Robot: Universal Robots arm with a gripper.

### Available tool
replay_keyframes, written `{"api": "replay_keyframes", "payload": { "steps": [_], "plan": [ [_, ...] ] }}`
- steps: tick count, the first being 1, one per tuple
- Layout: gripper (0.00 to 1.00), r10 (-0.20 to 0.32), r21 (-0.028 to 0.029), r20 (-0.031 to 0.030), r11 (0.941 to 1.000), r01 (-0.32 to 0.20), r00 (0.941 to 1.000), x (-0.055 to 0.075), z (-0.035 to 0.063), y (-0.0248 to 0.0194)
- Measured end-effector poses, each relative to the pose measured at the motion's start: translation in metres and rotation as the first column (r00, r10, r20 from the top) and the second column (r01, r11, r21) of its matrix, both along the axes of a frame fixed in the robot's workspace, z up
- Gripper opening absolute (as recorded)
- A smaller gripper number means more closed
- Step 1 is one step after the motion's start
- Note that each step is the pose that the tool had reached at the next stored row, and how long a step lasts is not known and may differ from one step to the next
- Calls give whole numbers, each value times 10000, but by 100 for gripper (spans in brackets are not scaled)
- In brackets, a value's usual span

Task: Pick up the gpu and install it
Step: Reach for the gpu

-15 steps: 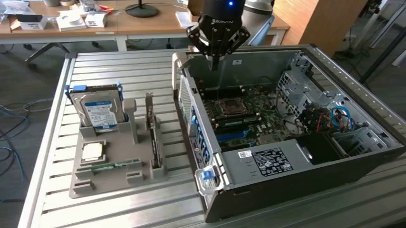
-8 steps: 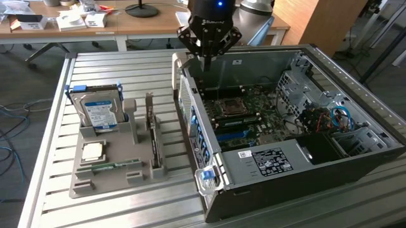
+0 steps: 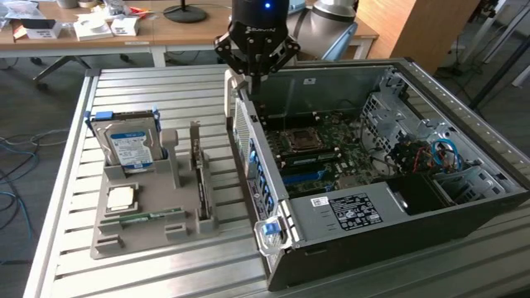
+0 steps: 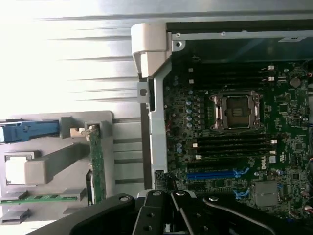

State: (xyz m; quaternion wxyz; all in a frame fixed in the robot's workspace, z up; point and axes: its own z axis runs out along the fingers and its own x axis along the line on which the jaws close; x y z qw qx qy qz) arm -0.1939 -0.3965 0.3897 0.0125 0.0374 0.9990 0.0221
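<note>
The gpu (image 3: 198,169) is a thin dark card standing on edge in the right-hand slot of a grey holder (image 3: 108,245); in the wrist view the gpu (image 4: 96,166) shows a green edge. My gripper (image 3: 252,84) hangs shut and holds nothing, above the open computer case's (image 3: 373,214) rear corner, to the exterior view's right of the gpu and well above it. The wrist view has the gripper's (image 4: 171,215) black links over the case wall, with the motherboard (image 4: 234,132) and its blue slot (image 4: 215,174) beside them.
On the holder, a silver hard drive (image 3: 131,146) with a blue label stands upright, a processor chip (image 3: 121,197) lies flat and a green memory stick (image 3: 145,217) lies in front. All rests on a slatted metal table (image 3: 166,87). A wooden desk (image 3: 99,34) with small items stands behind.
</note>
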Motion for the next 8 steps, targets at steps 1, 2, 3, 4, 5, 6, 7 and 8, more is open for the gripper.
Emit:
{"api": "replay_keyframes", "payload": {
  "steps": [1, 2, 3, 4, 5, 6, 7, 8],
  "plan": [
    [11, -1, 0, 0, 10000, 1, 10000, -29, -2, 1],
    [11, 0, 1, 0, 10000, 0, 10000, -58, -4, 2],
    [11, 1, 0, 0, 10000, -1, 10000, -85, -5, 2],
    [11, 1, 0, 0, 10000, -1, 10000, -110, -7, 2],
    [11, 2, 0, -1, 10000, -2, 10000, -136, -8, 3],
    [11, 1, -1, 0, 10000, -1, 10000, -163, -10, 3],
    [11, 0, 0, 0, 10000, 0, 10000, -192, -12, 4],
    [11, 0, 0, 0, 10000, 0, 10000, -221, -13, 5]
  ]
}}
